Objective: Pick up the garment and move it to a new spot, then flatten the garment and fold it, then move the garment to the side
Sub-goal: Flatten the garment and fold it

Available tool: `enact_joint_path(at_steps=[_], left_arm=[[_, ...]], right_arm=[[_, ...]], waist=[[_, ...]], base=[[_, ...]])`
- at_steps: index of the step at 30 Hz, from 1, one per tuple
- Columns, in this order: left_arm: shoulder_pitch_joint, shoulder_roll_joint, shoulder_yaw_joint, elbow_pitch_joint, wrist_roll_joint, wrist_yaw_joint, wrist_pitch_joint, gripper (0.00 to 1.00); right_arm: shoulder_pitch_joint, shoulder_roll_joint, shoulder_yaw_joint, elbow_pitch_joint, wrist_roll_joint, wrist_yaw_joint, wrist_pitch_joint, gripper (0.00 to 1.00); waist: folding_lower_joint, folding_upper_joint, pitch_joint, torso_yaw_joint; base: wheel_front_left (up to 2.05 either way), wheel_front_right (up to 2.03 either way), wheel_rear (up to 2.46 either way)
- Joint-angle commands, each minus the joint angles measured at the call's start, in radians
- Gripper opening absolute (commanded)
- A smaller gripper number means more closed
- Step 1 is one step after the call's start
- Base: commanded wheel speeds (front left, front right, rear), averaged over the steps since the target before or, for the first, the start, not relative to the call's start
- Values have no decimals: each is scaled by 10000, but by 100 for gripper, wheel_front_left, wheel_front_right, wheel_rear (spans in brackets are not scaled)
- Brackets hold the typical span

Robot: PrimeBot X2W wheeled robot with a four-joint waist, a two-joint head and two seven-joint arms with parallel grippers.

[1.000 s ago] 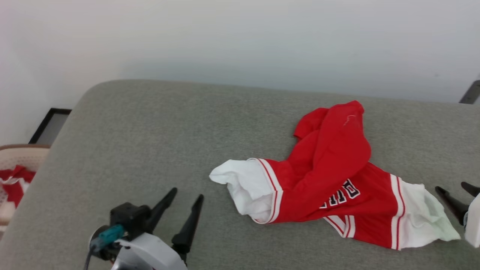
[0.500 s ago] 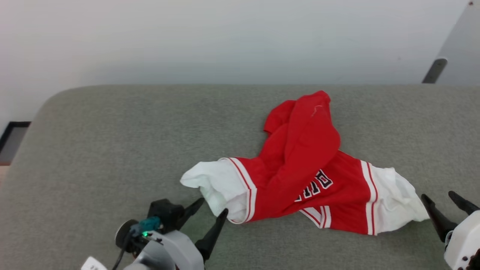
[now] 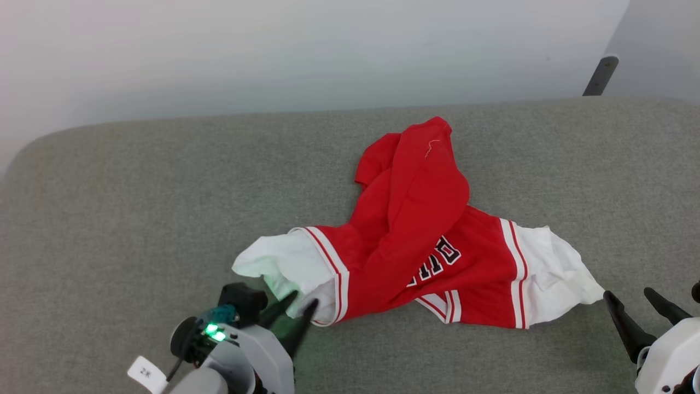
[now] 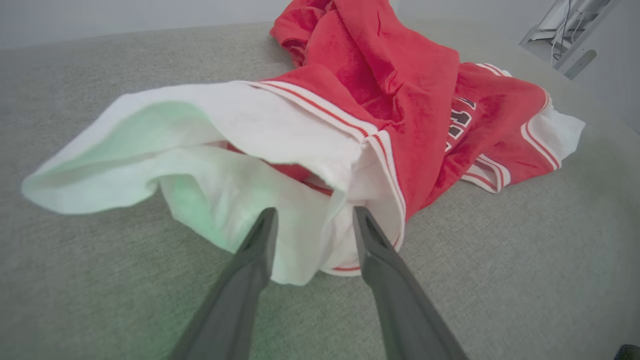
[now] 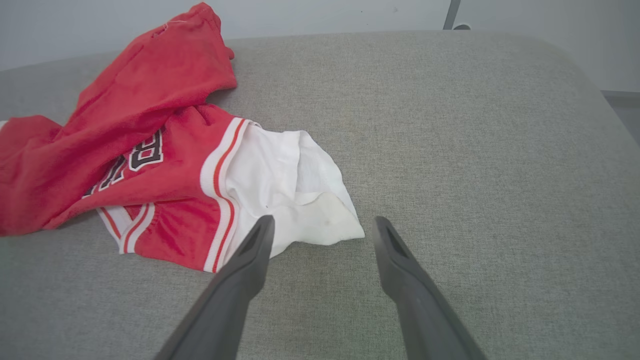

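The garment [image 3: 426,219] lies crumpled slightly right of centre on the grey fabric-covered surface [image 3: 136,219]. Its red body is bunched and folded over toward 12 o'clock, and the lettering [image 3: 437,262] is partly covered. One white sleeve [image 3: 273,262] trails toward 8 o'clock, the other [image 3: 552,262] toward 4 o'clock. The left hand [image 3: 304,298] is at 7 o'clock with its fingers parted. In the left wrist view they straddle the sleeve's lower fold, and no firm pinch is evident. The right hand [image 3: 627,293] is at 4 o'clock, spread wide and holding nothing, its tips just beside the other sleeve's corner. Judgement: the first step, the pick-up, is only beginning. The next move calls for the left hand to close on the cloth and the right hand to advance onto its sleeve before any lift. Otherwise the garment is likely to hang from one point. The surface's far edge runs across at 12 o'clock against a pale wall [image 3: 273,49], with a rounded corner at 10 o'clock. Ample bare surface lies toward 9 o'clock for relocation. A grey post [image 3: 599,76] stands beyond the edge at 1 o'clock.
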Motion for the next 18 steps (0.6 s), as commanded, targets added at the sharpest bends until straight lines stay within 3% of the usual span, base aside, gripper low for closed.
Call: enact_joint_path(at_steps=[1, 10, 18], left_arm=[[-136, -38, 13, 159, -115, -32, -10, 0], [-833, 4, 609, 806, -736, -25, -537, 0], [-1366, 955, 1706, -38, -1434, 206, -216, 0]], right_arm=[[-1, 70, -49, -48, -45, -7, -8, 100], [-12, 111, -164, -30, 68, -7, -115, 100], [106, 236, -227, -15, 10, -7, -107, 100]], waist=[[0, 0, 57, -48], [0, 0, 161, 27], [0, 0, 180, 191]], base=[[0, 0, 0], [0, 0, 0], [0, 0, 0]])
